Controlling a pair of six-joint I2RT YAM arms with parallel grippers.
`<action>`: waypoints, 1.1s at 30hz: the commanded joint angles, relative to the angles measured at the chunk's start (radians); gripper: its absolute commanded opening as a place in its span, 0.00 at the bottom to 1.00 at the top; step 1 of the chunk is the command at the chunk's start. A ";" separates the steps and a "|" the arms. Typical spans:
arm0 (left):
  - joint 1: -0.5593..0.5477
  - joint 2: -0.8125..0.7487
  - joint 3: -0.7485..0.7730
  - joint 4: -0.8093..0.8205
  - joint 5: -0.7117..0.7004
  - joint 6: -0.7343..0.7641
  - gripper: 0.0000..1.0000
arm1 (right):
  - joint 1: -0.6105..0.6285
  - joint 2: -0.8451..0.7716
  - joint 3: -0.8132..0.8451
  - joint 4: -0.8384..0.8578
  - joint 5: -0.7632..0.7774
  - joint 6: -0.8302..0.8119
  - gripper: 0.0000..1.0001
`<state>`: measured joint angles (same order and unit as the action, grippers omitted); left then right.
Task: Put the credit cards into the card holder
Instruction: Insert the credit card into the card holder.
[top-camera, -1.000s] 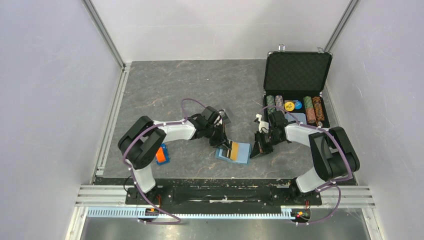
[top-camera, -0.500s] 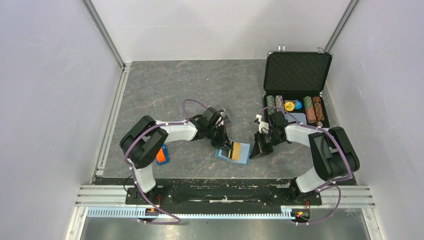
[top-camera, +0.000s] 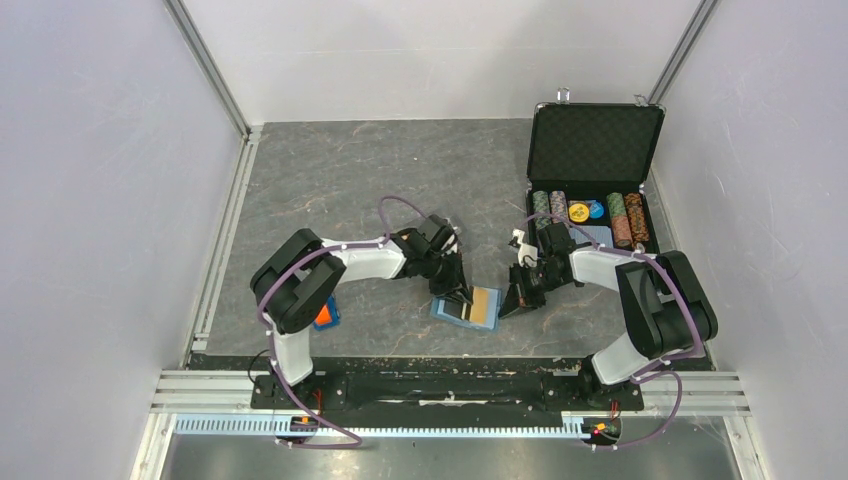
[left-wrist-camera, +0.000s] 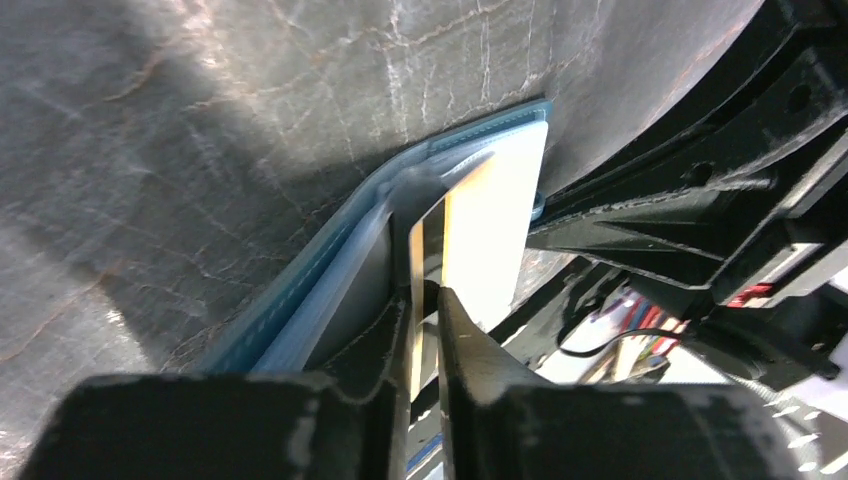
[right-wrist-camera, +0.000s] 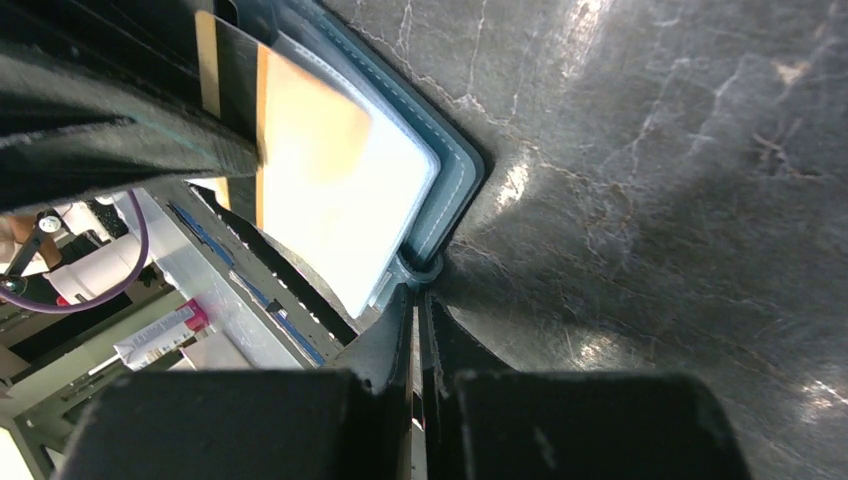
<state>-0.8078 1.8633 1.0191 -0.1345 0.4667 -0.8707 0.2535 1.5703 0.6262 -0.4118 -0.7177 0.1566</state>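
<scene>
Top view: I see the teal card holder (top-camera: 442, 308) lying open between the left gripper (top-camera: 463, 296) and the right gripper (top-camera: 512, 300), with a tan credit card (top-camera: 486, 304) lying across it.
Left wrist: my fingers (left-wrist-camera: 472, 345) pinch the black-striped card's near edge, and the holder lies beneath it.
Right wrist: my fingers (right-wrist-camera: 382, 350) are clamped on the holder's corner tab.

From above, the left arm covers part of the orange-and-blue block (top-camera: 325, 317), at 9 o'clock from the card holder (top-camera: 443, 311). The left tool (left-wrist-camera: 428, 296) hides the near end of the credit card (left-wrist-camera: 490, 230). Glare blanks the card's face, and the holder's pockets cannot be made out.
</scene>
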 joint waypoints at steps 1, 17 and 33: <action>-0.052 0.042 0.065 -0.177 -0.040 0.114 0.28 | 0.024 0.038 -0.014 0.026 0.108 -0.020 0.00; -0.065 0.055 0.191 -0.329 -0.083 0.223 1.00 | 0.024 0.026 0.008 -0.002 0.120 -0.034 0.00; -0.076 -0.110 0.106 -0.157 -0.108 0.196 1.00 | 0.025 0.011 0.024 -0.038 0.132 -0.052 0.00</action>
<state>-0.8806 1.8320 1.1385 -0.3237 0.4091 -0.7094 0.2790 1.5803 0.6453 -0.4316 -0.7074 0.1516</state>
